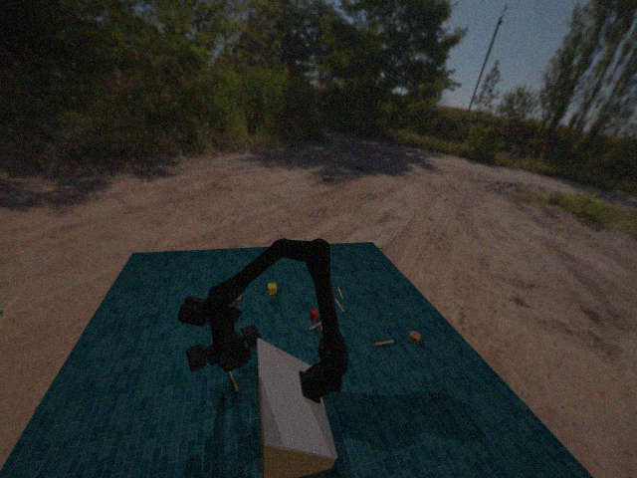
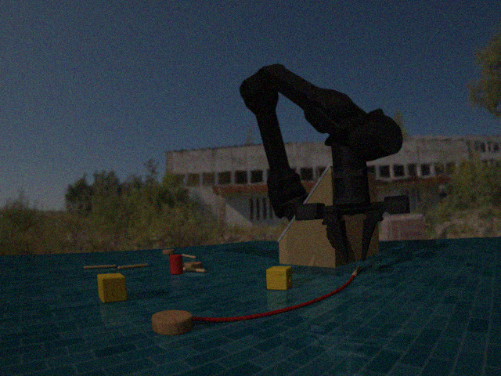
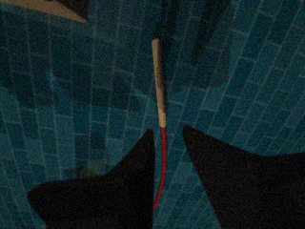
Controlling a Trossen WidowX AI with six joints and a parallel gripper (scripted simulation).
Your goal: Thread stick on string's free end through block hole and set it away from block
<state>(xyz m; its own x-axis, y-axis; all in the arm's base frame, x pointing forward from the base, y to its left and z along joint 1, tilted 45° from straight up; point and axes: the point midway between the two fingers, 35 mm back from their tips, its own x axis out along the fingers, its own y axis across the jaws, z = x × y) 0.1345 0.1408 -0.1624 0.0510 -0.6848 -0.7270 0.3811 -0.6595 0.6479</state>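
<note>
The wooden block (image 1: 291, 411) (image 2: 307, 247) (image 3: 57, 11) stands on the table; I see no hole in it. The stick (image 1: 233, 380) (image 2: 355, 272) (image 3: 159, 81) lies on the table beside the block. The red string (image 2: 263, 313) (image 3: 165, 153) runs in a curve from its end to the round wooden button (image 2: 171, 322). My gripper (image 2: 355, 260) (image 3: 168, 132) is partly open and empty, pointing down above the table. In the wrist view its fingertips stand either side of the string, close to the stick's string end. In the top view the fingertips are hidden.
One yellow cube (image 2: 279, 277) stands near the block, another (image 1: 272, 289) (image 2: 112, 287) farther off. A red cylinder (image 1: 314, 315) (image 2: 175, 264), a loose stick (image 1: 384, 343) and a small wooden piece (image 1: 415, 336) are away from the gripper. Further loose sticks (image 2: 133, 265) lie behind the cubes.
</note>
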